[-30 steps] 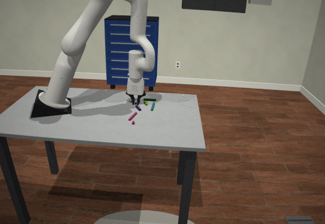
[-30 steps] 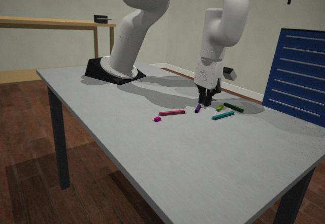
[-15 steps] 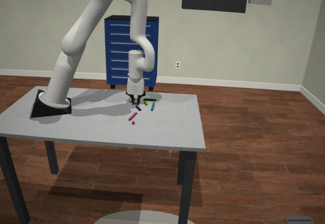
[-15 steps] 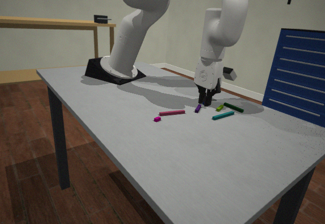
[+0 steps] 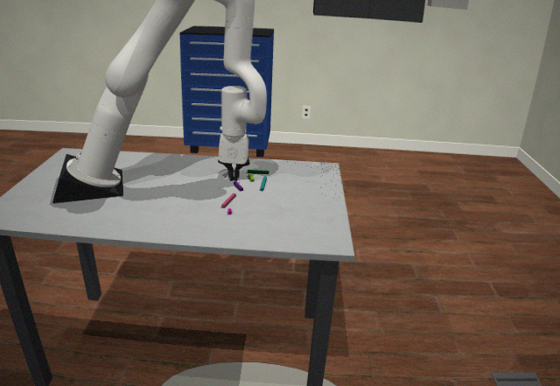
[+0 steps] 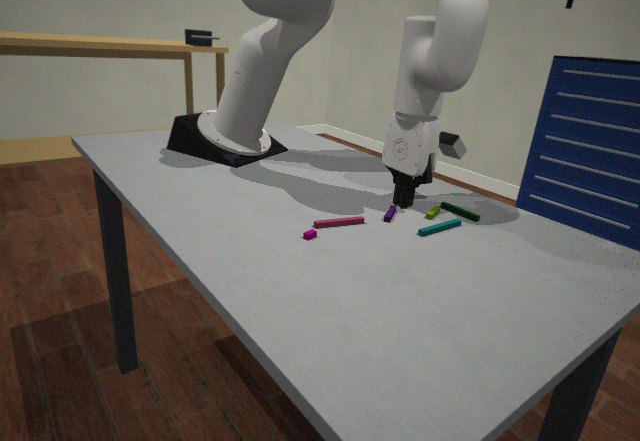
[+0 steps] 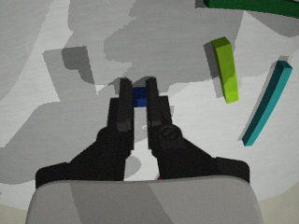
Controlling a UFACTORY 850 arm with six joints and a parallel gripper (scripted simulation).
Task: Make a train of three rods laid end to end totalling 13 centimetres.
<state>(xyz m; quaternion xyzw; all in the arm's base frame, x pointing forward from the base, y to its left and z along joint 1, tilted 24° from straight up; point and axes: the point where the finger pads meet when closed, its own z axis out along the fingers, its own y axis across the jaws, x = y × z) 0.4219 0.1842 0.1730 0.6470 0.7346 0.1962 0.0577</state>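
Note:
My gripper is down at the table and shut on the small blue rod, which shows between the fingertips in the wrist view. The purple rod lies just in front of the fingers. The pink rod and the short magenta rod lie farther toward the table's front. The lime rod, the green rod and the turquoise rod lie to the right of the gripper.
The grey table carries the arm's black base at its left end. A blue drawer cabinet stands behind the table.

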